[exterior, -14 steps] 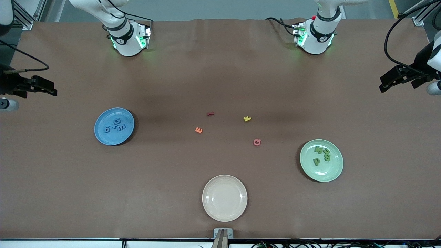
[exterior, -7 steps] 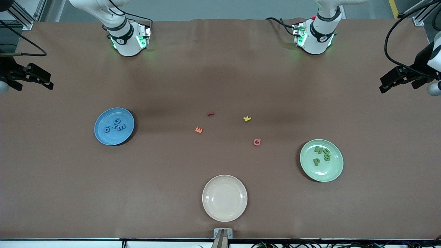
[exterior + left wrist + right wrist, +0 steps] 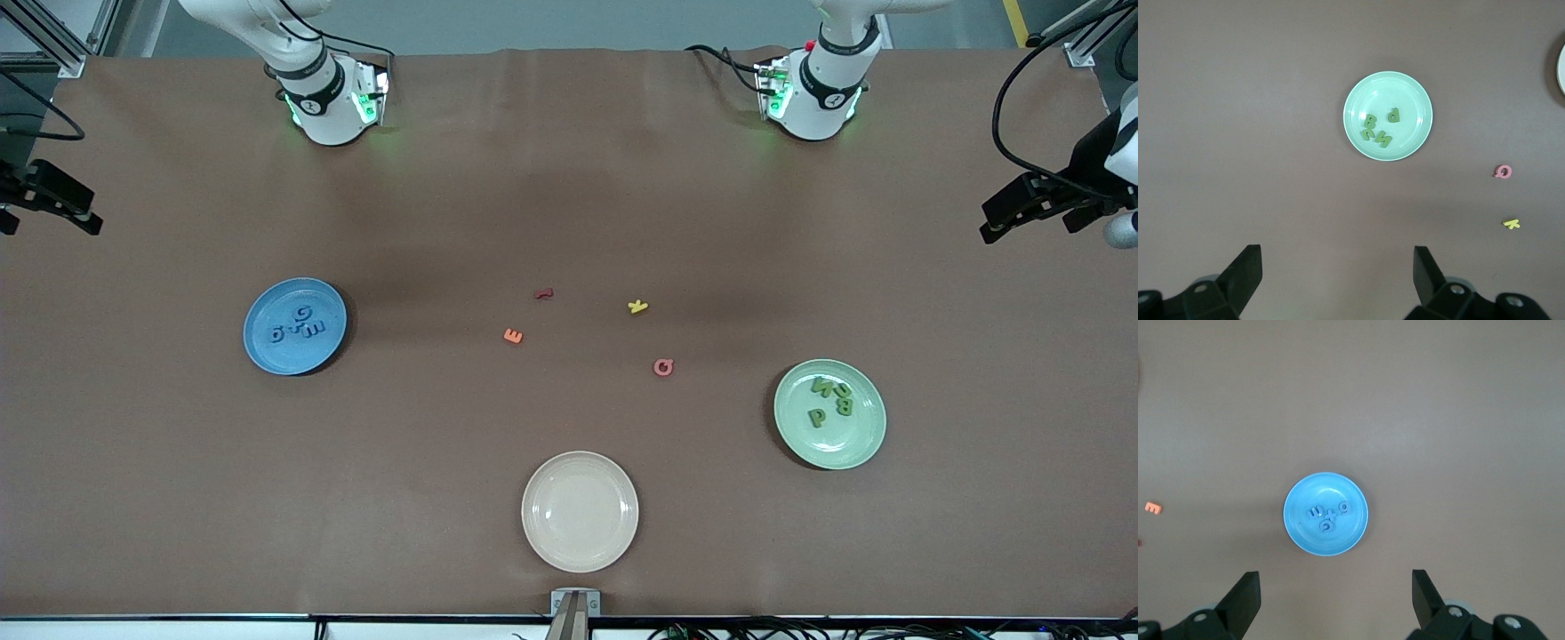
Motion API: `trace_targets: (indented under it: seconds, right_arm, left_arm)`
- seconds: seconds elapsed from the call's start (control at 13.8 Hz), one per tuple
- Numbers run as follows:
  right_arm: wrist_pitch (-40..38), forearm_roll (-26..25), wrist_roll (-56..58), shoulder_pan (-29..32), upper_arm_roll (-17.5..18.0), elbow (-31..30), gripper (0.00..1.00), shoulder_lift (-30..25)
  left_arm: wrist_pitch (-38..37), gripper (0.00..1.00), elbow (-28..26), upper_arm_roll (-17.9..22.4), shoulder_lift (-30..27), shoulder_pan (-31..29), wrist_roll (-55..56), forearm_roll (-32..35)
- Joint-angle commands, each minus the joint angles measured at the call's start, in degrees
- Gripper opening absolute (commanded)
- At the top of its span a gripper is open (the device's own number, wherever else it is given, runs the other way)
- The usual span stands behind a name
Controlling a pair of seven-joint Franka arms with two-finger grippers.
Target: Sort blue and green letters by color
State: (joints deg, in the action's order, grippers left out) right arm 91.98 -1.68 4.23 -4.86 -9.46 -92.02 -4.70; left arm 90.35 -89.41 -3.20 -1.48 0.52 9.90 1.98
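Blue letters [image 3: 298,329]: four, flat, clustered touching one another in the blue plate [image 3: 267,356]; the cluster's long axis runs roughly along the bench's [image 3: 569,204] length. Individual headings too small to tell.

Green letters [image 3: 831,398]: four, flat, in the light green plate [image 3: 853,449], three bunched together, a "P" lying apart from them, nearer the front camera.

Landmark: cream plate [image 3: 580,511], at the bench edge nearest the front camera, nothing in it. The blue plate lies farther from the camera than it, toward the right arm's end; the green plate likewise, toward the left arm's end.

Loose letters on the bench, all farther from the camera than the cream plate: orange "E" [image 3: 513,335], dark red letter [image 3: 543,293], yellow "K" [image 3: 637,307], pink "Q" [image 3: 663,366].

Left gripper [image 3: 1338,270]: raised over the bench at the left arm's end, jaws spread wide, holding nothing.

Right gripper [image 3: 1336,593]: raised at the right arm's end of the bench, jaws spread wide, holding nothing.
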Motion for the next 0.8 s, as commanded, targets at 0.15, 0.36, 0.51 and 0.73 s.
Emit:
trace_targets:
  seconds: [0.15,0.36,0.51,0.73]
  right_arm:
    - [-0.75,-0.08,-0.02,0.29,0.58,3.60,1.00,1.88]
    - [-0.92,-0.08,-0.02,0.29,0.58,3.60,1.00,1.88]
    - [-0.75,-0.08,-0.02,0.29,0.58,3.51,1.00,1.88]
    - [-0.48,-0.17,-0.02,0.20,0.58,3.60,1.00,1.97]
  left_arm:
    - [1.93,1.00,-0.86,-0.05,-0.54,0.19,-0.76,-0.75]
    - [1.93,1.00,-0.86,-0.49,-0.89,0.19,-0.67,-0.84]
    - [1.85,1.00,-0.86,-1.20,-1.06,0.01,-0.67,-0.84]
    - [1.50,1.00,-0.95,-1.54,-1.33,0.10,0.11,-1.01]
